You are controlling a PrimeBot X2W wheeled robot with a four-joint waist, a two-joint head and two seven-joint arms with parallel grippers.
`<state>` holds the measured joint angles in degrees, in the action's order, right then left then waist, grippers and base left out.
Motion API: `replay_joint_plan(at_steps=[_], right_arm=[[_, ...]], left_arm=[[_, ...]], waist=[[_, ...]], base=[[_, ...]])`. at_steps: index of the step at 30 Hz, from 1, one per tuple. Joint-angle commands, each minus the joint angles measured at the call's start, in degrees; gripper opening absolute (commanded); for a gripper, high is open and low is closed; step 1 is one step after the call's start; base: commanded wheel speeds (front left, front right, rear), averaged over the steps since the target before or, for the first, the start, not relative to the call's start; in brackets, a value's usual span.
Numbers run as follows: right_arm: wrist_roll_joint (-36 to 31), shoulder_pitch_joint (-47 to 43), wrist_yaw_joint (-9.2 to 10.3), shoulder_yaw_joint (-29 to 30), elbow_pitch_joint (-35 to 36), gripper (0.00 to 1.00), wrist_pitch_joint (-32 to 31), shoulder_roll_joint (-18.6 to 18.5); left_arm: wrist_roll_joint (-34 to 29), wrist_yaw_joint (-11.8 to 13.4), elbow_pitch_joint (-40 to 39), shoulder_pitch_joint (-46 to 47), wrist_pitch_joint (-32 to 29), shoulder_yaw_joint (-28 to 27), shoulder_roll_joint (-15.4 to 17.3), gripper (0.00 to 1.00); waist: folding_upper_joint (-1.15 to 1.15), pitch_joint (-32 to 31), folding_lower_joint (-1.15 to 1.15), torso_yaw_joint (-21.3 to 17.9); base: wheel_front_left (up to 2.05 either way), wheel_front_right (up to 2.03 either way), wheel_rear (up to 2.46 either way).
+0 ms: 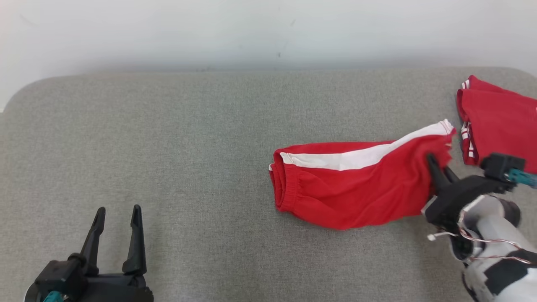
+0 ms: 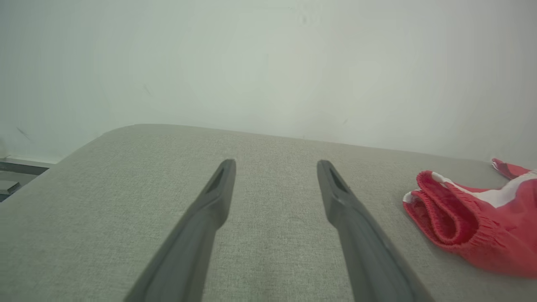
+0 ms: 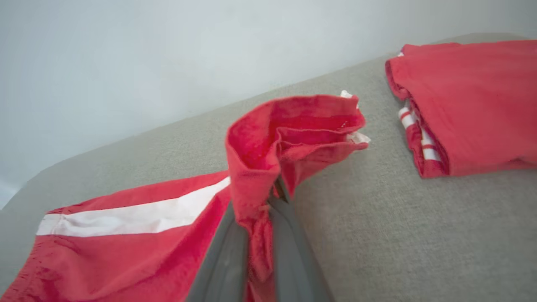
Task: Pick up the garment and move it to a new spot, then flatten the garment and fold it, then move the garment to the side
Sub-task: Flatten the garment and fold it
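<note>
The garment (image 1: 356, 188) is a pair of red shorts with a white side stripe, lying across the grey cushioned surface right of centre, waistband to the left. My right gripper (image 1: 436, 165) is shut on its right leg hem, lifting that end a little; in the right wrist view the red cloth (image 3: 293, 130) bunches between and above the fingers (image 3: 226, 260). My left gripper (image 1: 118, 218) stands open at the lower left, well apart from the shorts, with nothing between its fingers (image 2: 209, 209). The waistband (image 2: 444, 218) shows at the right edge of the left wrist view.
A second red garment (image 1: 499, 126), folded, with white stripes, lies at the far right of the surface (image 1: 168, 147); it is also in the right wrist view as the folded red pile (image 3: 465, 100). A pale wall runs behind. The surface's rounded left corner (image 2: 109, 134) drops off.
</note>
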<state>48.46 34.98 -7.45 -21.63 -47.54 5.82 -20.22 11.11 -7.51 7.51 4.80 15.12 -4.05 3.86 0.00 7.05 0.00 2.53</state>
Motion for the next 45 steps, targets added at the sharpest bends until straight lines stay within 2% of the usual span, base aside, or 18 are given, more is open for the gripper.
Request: replay_joint_plan(at_steps=[1, 11, 21, 22, 23, 24, 32, 38, 39, 40, 41, 45], right_arm=[[-0.38, 0.34, -0.02, -0.53, 1.08, 0.0, 0.24, 0.66], [-3.91, -2.28, -0.02, -7.6, 11.63, 0.0, -1.66, 5.52], [-5.69, -6.29, -0.02, -11.1, 9.96, 0.0, -2.1, 11.99], [-5.82, -6.35, -0.02, -11.18, 9.63, 0.31, -1.72, 12.18], [-5.96, -6.42, -0.02, -11.27, 9.46, 0.51, -1.2, 12.26], [-5.71, -6.41, -0.02, -11.45, 10.14, 1.0, 0.36, 12.0], [-3.97, -6.67, -0.02, -8.1, 14.83, 1.0, 5.37, 6.91], [-3.85, -7.6, -0.02, -3.66, 14.76, 1.0, 6.38, 4.16], [-4.11, -7.8, -0.02, -2.96, 14.45, 0.82, 6.46, 3.89], [-4.44, -7.99, -0.02, -2.32, 14.05, 0.05, 6.65, 3.64], [-4.95, -8.13, -0.02, -1.76, 13.53, 0.0, 6.75, 3.39], [-8.41, -8.14, -0.02, -1.77, 11.68, 0.0, 7.42, 3.56]], left_arm=[[-0.13, 0.1, -0.15, -0.84, -0.01, -0.31, -0.14, 1.0], [0.16, 0.11, -0.35, -1.16, -0.01, -0.58, -0.47, 1.0], [0.92, 0.11, 0.4, 0.72, -0.01, 0.0, -0.83, 1.0], [0.93, 0.1, 0.39, 0.69, -0.01, -0.03, -0.84, 1.0], [0.94, 0.11, 0.38, 0.59, -0.01, -0.08, -0.84, 1.0], [0.93, 0.1, 0.38, 0.27, -0.01, -0.28, -0.88, 1.0], [0.6, 0.1, 0.55, -0.18, -0.01, -1.04, -0.94, 1.0], [0.72, 0.1, 0.35, 0.31, -0.01, -0.74, -0.95, 1.0], [0.75, 0.1, 0.26, 0.37, -0.01, -0.71, -0.95, 1.0], [0.77, 0.1, 0.14, 0.43, -0.01, -0.65, -0.96, 1.0], [0.77, 0.1, 0.03, 0.49, -0.01, -0.59, -0.96, 1.0], [0.39, 0.1, -0.14, 0.57, -0.01, -0.17, -0.97, 1.0]], waist=[[0.0, -0.55, 0.0, 0.19], [0.0, -1.0, 0.0, 1.71], [0.0, 0.19, 0.0, 4.53], [0.0, 0.22, 0.0, 4.61], [0.0, 0.22, 0.0, 4.62], [0.0, 0.18, 0.0, 4.5], [0.0, -0.05, 0.0, 3.37], [0.0, 0.09, 0.0, 3.42], [0.0, 0.19, 0.0, 3.46], [0.0, 0.32, 0.0, 3.5], [0.0, 0.45, 0.0, 3.57], [0.0, 0.87, 0.0, 4.07]], base=[[0.0, 0.0, 0.0], [0.0, 0.0, 0.0], [0.0, 0.0, 0.0], [0.0, 0.0, 0.0], [0.0, 0.0, 0.0], [0.0, 0.0, 0.0], [0.0, 0.0, 0.0], [0.0, 0.0, 0.0], [0.0, 0.0, 0.0], [0.0, 0.0, 0.0], [0.0, 0.0, 0.0], [0.0, 0.0, 0.0]])
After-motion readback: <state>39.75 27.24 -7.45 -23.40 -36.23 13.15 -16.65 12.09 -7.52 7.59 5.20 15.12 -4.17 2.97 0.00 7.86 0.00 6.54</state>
